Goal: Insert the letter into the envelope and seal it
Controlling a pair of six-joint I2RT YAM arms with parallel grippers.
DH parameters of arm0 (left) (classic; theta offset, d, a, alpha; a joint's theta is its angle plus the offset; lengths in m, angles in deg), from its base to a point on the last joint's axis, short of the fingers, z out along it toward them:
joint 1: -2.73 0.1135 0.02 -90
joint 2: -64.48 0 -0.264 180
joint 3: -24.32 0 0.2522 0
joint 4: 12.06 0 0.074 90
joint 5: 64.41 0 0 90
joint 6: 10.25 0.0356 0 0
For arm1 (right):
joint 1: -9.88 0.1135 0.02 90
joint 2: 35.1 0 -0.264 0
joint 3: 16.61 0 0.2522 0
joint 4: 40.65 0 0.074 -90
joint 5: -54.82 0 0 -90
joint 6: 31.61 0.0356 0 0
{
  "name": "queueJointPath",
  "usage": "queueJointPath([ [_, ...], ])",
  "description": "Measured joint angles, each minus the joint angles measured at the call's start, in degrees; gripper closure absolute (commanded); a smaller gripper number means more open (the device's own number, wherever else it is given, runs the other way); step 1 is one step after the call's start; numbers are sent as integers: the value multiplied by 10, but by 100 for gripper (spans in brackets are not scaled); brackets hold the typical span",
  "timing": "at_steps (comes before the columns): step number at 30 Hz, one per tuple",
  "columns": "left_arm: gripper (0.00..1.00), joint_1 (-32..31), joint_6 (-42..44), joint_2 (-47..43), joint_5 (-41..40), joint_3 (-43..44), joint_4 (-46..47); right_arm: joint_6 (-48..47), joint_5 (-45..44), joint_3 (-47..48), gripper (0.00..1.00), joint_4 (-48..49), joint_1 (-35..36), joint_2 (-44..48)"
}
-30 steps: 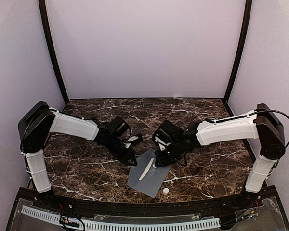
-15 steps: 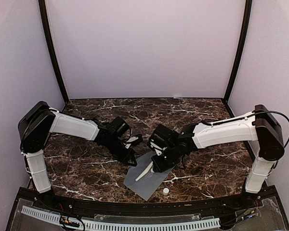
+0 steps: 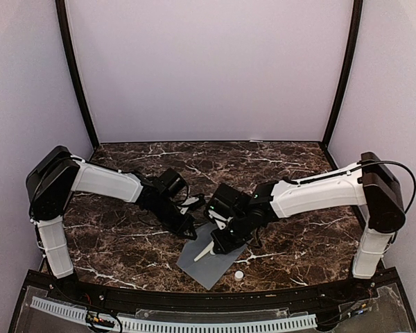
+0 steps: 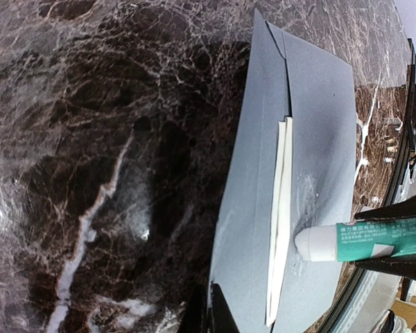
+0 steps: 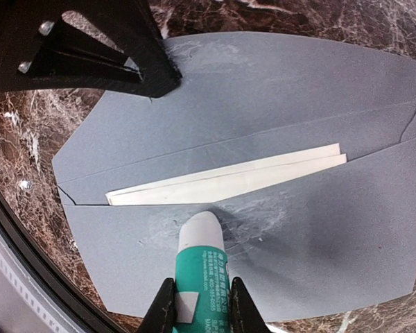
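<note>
The slate-grey envelope (image 3: 209, 263) (image 4: 319, 118) (image 5: 263, 90) lies flat and folded near the table's front. A thin cream strip of the letter (image 4: 283, 208) (image 5: 229, 182) shows along its opening; the rest is hidden inside. My right gripper (image 3: 220, 241) (image 5: 200, 309) is shut on a green glue stick (image 3: 204, 252) (image 4: 364, 239) (image 5: 201, 267). Its white tip touches the grey panel just beside the letter's strip, where pale smears show. My left gripper (image 3: 189, 232) (image 4: 209, 316) (image 5: 147, 75) is shut, its tips pressing on the envelope's other panel near the edge.
A small white cap (image 3: 239, 275) lies on the dark marble table (image 3: 125, 250) just right of the envelope's front corner. The table's black front rim (image 3: 194, 295) runs close in front of the envelope. Both arms meet over the middle.
My right gripper has slid left and toward the front edge with the glue stick, dragging its tip along the envelope. The left arm stays put.
</note>
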Motion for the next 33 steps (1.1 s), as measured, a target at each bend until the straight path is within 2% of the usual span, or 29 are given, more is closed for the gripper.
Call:
queueJointPath([
  [16,100,0,1,0,0,0,0,14,14,15,100,-9,11,-12],
  [33,100,0,11,0,5,0,7,12,-6,15,100,-17,-23,-12],
])
